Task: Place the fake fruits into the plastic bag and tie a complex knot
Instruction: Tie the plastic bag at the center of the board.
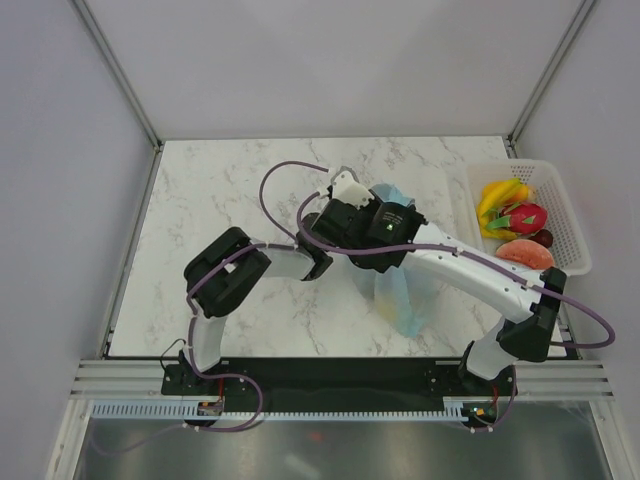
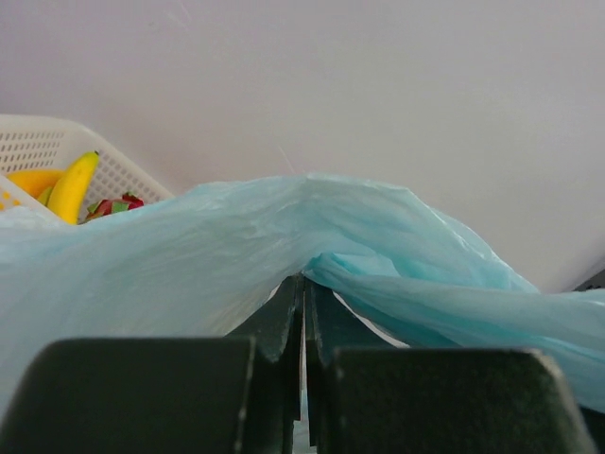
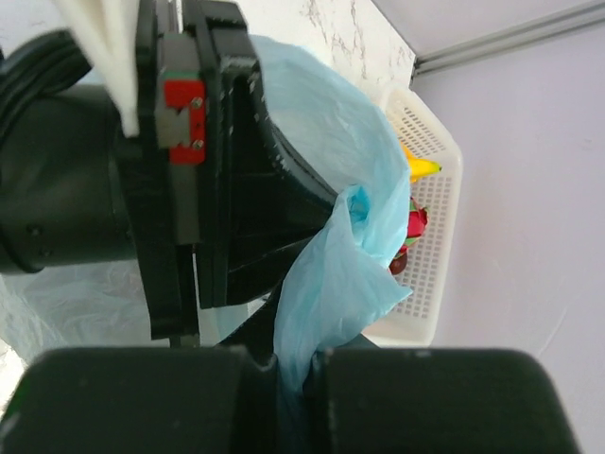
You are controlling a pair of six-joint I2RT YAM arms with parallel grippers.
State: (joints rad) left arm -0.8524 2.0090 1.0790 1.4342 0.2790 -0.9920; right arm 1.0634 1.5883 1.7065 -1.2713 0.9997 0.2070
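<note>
L gripper (image 2: 302,288) was pinched tight on a fold of the plastic bag (image 2: 189,255), jaws together w/ thin blue film draped over the tips & sagging off to both sides. R gripper (image 3: 282,359) was likewise clamped on the bag: a twisted strip of film ran down btwn its closed fingers at the bottom of the R wrist view, w/ the L gripper's black body just beside it. From the top cam both wrists met over the middle of the marble table (image 1: 230,190). The bag hung below them, its lower part trailing toward the near side btwn the two arms. Couldn't tell whether the bag's mouth was open or what was inside.

Fake fruits (image 1: 515,215) sat in the white mesh basket (image 1: 572,225) at the table's far R side, near the bag but not touching it. Yellow bananas (image 1: 500,195) lay at the far end, pink-red dragon fruit (image 1: 527,217) in the middle, dark ball (image 1: 544,238) just beside it, orange-red slice (image 1: 525,254) nearest the arms. L wrist cam showed a banana & the dragon fruit above the bag's edge.
</note>
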